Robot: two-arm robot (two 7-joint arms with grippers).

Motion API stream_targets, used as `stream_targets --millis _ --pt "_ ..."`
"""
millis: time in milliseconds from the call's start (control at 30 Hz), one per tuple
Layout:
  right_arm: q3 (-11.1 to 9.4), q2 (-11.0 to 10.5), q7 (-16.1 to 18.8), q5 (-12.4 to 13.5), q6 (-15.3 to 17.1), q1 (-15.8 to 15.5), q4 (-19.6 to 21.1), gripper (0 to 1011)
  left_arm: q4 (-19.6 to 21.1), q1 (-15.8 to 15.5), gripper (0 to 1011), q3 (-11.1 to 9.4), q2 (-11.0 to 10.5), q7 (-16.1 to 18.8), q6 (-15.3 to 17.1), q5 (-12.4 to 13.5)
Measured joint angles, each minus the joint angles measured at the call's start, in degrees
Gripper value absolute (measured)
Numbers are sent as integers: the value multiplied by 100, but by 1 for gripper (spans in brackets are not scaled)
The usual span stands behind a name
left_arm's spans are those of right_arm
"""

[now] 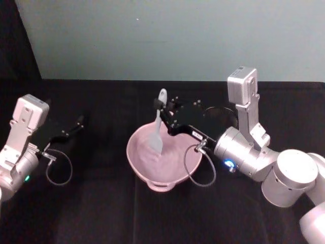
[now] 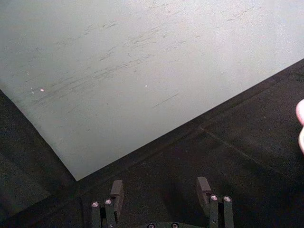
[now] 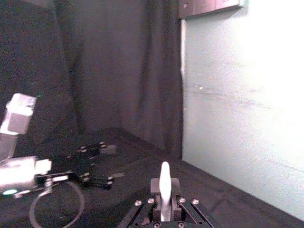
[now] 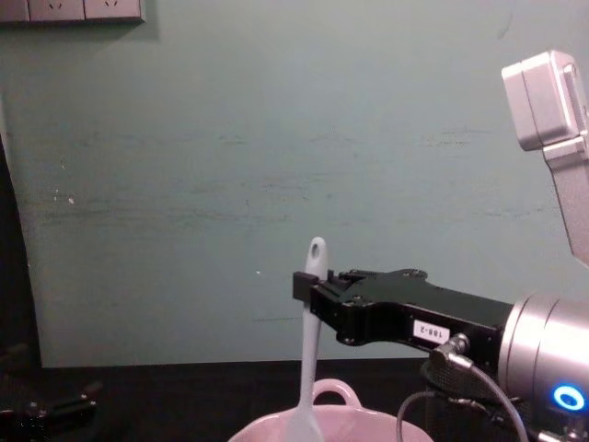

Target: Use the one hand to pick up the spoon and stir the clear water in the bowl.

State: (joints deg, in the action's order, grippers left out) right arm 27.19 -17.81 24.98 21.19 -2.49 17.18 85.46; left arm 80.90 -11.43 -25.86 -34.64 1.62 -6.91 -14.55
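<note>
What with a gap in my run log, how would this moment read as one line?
right end effector: shut on spoon | spoon: near upright, head in bowl | left end effector: open, parked at left

Dim overall; wall (image 3: pixel 247 95) glares white (right wrist view).

Pale green wall (image 4: pixel 276 138), black-covered table (image 1: pixel 101 213), dark curtain (image 3: pixel 118 71) beside the wall.

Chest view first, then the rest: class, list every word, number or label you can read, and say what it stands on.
"188-2", as best it reads: small white label on the black body of the right gripper, which holds the spoon.
The same label in the head view: too small to read.
Nothing else legible.
</note>
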Motion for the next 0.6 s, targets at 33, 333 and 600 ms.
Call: stream_targets --millis 33,333,600 --pt "-29 26 -40 -40 -47 30 -63 125 0 0 1011 0 0 0 0 0" --pt "-218 -4 -125 -161 -104 32 -139 125 0 0 1011 0 0 0 0 0" --pt "-357 -240 -106 -163 158 -193 174 124 0 0 1011 0 0 0 0 0"
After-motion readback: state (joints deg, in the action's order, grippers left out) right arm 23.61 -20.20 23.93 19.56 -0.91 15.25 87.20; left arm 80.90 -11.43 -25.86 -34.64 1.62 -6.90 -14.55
